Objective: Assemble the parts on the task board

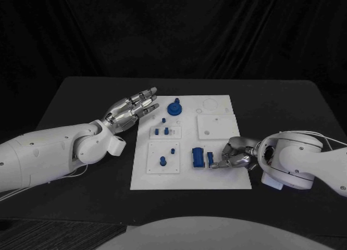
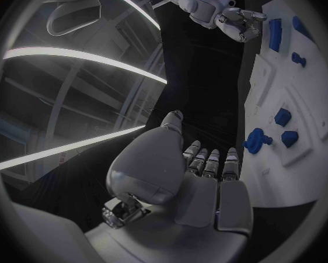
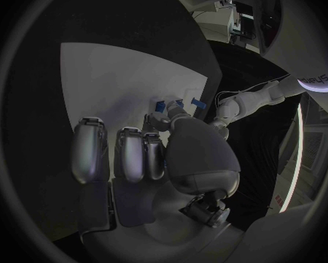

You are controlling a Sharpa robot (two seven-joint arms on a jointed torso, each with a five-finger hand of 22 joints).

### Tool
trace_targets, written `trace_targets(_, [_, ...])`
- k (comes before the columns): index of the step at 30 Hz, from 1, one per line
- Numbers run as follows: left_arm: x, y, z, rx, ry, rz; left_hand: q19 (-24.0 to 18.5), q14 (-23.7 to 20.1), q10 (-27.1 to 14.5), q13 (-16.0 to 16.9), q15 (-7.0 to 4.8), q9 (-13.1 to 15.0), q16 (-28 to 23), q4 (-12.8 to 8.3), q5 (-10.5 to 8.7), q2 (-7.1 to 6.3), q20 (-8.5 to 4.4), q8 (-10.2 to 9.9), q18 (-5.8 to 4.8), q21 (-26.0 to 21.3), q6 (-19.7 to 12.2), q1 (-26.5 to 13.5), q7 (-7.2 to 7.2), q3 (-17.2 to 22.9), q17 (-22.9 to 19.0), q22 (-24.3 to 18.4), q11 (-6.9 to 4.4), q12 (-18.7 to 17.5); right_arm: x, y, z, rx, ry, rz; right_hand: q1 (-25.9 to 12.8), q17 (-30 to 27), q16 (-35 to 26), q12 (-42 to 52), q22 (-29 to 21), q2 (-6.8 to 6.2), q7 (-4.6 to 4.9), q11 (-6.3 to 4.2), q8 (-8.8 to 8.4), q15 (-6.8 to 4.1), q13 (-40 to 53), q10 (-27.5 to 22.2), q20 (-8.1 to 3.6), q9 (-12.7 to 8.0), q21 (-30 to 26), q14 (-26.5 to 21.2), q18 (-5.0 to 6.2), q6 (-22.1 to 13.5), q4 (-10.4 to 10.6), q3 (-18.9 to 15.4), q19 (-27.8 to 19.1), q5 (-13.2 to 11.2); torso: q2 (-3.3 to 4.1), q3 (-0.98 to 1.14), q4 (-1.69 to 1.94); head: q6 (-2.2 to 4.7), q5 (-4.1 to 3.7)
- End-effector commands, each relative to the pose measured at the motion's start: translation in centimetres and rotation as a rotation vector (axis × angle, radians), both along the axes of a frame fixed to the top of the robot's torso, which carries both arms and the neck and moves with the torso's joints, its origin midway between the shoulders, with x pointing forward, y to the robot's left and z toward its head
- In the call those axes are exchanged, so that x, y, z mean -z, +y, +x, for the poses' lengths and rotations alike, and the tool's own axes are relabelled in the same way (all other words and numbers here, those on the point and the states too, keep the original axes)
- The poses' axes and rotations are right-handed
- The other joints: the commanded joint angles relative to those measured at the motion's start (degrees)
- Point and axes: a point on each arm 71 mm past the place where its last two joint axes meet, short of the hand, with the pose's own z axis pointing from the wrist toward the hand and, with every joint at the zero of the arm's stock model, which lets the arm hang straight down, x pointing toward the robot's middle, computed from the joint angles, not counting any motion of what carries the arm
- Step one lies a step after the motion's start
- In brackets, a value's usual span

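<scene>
Task board lay white in the middle of the black table in the head view, carrying a round blue part near its far edge, small blue pegs on a raised square plate, another blue piece on a nearer plate, and a tall blue block beside it. Left hand hovered by the board's left edge, fingers spread, holding nothing. Right hand sat curled at the board's right side, holding nothing, near a small blue part just beside the block. Left wrist view showed that left hand flat and empty next to the board. Right wrist view showed the right hand curled over the board
</scene>
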Motion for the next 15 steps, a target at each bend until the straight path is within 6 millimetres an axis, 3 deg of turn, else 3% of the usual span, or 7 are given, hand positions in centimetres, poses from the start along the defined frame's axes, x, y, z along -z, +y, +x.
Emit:
trace_targets(1, [-0.07, -0.17, -0.05, 0.006, -0.004, -0.018, 0.0, 0.0, -0.1, -0.1, 0.05, 0.1, -0.2, -0.2, 0.39, 0.07, 0.35, 0.3, 0.81, -0.2, 0.0, 0.5, 0.31, 0.0, -0.1, 0.1, 0.32, -0.1, 0.20, -0.07, -0.03, -0.001, 0.026, -0.003, 0.9, 0.3, 0.4, 0.2, 10.9, -0.06, -0.03, 0.13, -0.06, -0.26, 15.1, 6.0, -0.26, 5.0, 0.5, 3.4, 0.49, 0.7, -0.8, -0.3, 1.6, -1.9, -0.01, -0.01, 0.04, 0.00, -0.12])
trace_targets(15, [-0.06, -0.13, -0.06, 0.007, -0.004, -0.019, 0.0, 0.0, -0.1, -0.1, 0.05, 0.1, -0.2, -0.2, 0.39, 0.07, 0.35, 0.3, 0.81, -0.2, 0.0, 0.5, 0.31, 0.0, -0.1, 0.1, 0.32, -0.1, 0.54, -0.27, 0.42, 0.011, 0.031, -0.018, 1.4, 2.9, 1.5, 0.2, 11.3, 0.23, -0.10, 0.08, 1.29, -0.29, 15.1, 6.0, -0.27, 5.5, 1.9, 3.9, 0.17, 2.1, -1.4, -0.7, 2.1, -3.5, 0.01, -0.02, 0.02, 0.00, -0.03])
